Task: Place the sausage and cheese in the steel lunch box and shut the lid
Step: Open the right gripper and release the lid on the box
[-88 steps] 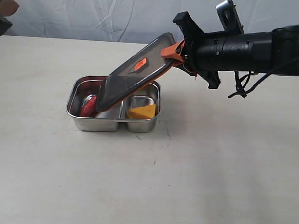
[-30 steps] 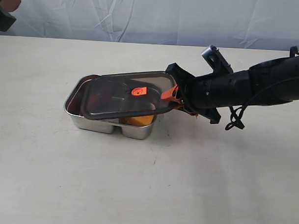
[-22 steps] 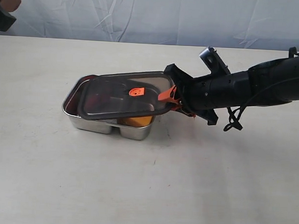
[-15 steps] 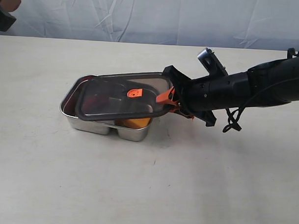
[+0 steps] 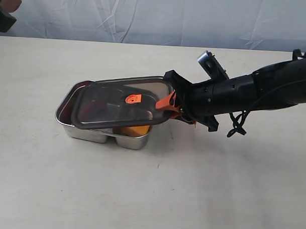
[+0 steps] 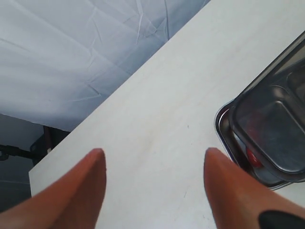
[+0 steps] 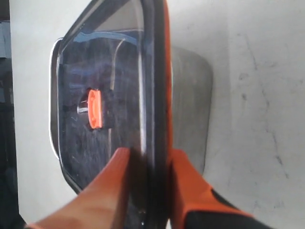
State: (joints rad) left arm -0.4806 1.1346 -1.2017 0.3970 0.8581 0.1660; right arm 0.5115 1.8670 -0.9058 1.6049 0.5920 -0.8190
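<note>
Our right fingers [image 5: 167, 100] pinch the dark translucent plastic lid [image 5: 118, 100], lying askew over the shiny steel lunch box [image 5: 84, 134]. We should square its corners, lower it flat, then release. Meanwhile our left fingers [image 6: 81, 191] stand spread and empty.

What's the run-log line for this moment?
lid: skewed over steel lunch box, unseated | right fingers: shut on lid edge | left fingers: open, empty | cheese: in box

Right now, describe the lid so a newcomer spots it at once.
On the pale table sits a steel lunch box. The lid rests slanted over it, pinched at one short edge by the right gripper. It is dark, see-through plastic with a small orange tab.
</note>
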